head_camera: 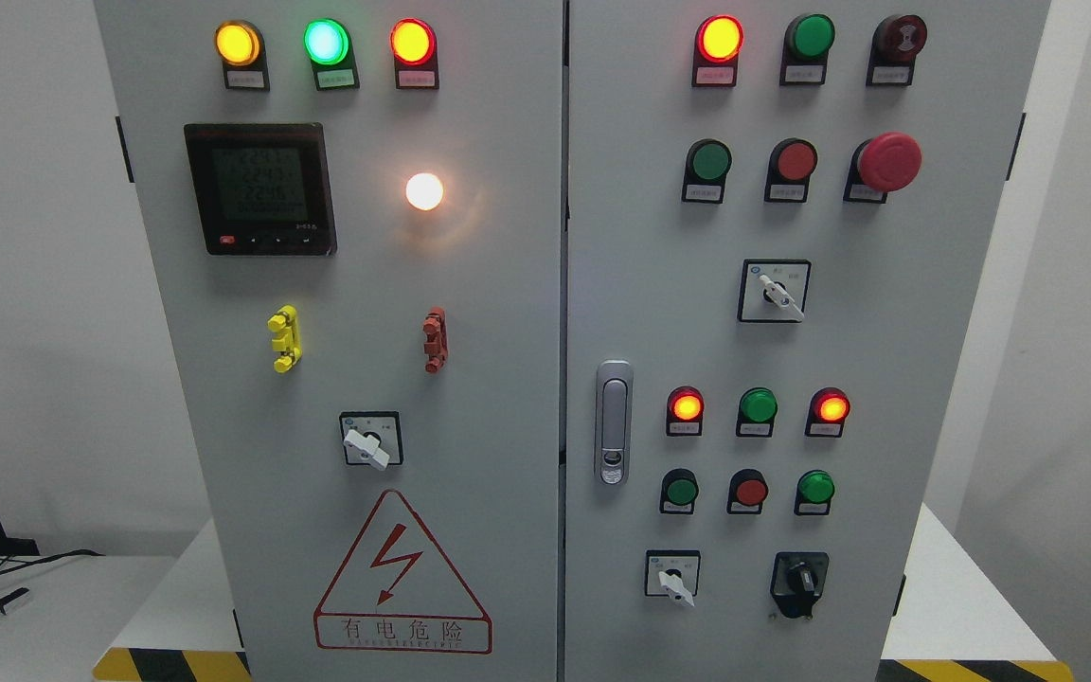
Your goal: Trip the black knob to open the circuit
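Note:
The black knob sits at the lower right of the grey cabinet's right door, on a black plate, with its handle standing roughly upright. To its left is a white rotary switch. No robot hand or arm shows anywhere in the head view.
The right door carries red and green lamps, push buttons, a red mushroom button, another white selector and a door latch. The left door has a meter, lit lamps, a white selector and a warning triangle. White platform edges flank the cabinet.

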Controlling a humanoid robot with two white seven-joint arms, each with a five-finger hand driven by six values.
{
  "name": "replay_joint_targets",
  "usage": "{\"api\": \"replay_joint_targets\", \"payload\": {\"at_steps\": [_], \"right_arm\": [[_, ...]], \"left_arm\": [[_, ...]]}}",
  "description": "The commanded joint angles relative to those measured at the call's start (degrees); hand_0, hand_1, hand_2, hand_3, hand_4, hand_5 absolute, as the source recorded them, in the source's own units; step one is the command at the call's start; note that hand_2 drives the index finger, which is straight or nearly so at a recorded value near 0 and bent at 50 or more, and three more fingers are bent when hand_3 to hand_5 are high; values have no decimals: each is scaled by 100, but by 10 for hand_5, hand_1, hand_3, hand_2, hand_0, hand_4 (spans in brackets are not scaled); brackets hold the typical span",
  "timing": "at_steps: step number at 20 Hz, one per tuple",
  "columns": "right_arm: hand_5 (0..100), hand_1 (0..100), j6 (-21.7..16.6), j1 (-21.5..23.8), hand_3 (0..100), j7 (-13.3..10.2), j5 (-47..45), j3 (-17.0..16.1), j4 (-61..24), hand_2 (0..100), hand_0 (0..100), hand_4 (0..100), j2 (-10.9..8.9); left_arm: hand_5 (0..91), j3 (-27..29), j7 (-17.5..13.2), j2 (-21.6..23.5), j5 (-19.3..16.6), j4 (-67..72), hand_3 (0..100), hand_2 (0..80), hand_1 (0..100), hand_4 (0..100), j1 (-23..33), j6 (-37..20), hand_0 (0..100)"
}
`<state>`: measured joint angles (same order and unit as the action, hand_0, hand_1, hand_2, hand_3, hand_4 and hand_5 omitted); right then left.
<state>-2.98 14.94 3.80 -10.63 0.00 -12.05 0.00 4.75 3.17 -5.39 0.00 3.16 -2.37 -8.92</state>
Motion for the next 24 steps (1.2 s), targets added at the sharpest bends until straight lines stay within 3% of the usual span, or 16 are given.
{"api": "replay_joint_targets", "payload": {"at_steps": [1,15,21,24], "right_arm": [[103,58,-10,0,157,-2,0,53,1,55,17,98,176],[119,64,-10,79,172,24,0,44,-349,68,18,113,185],[189,131,61,895,235,24,-17,-26,-2702,120,18,178,114],[211,160,105,1265,263,50,-18,-254,-3881,142,19,205,97]], "left_arm": [[0,0,-1,-6,-176,0,0,0,389,0,0,-5,120],[0,0,-1,-6,-176,0,0,0,389,0,0,-5,120],[0,0,-1,-6,-176,0,0,0,389,0,0,-5,120],[0,0,-1,-6,-176,0,0,0,389,0,0,-5,120]]}}
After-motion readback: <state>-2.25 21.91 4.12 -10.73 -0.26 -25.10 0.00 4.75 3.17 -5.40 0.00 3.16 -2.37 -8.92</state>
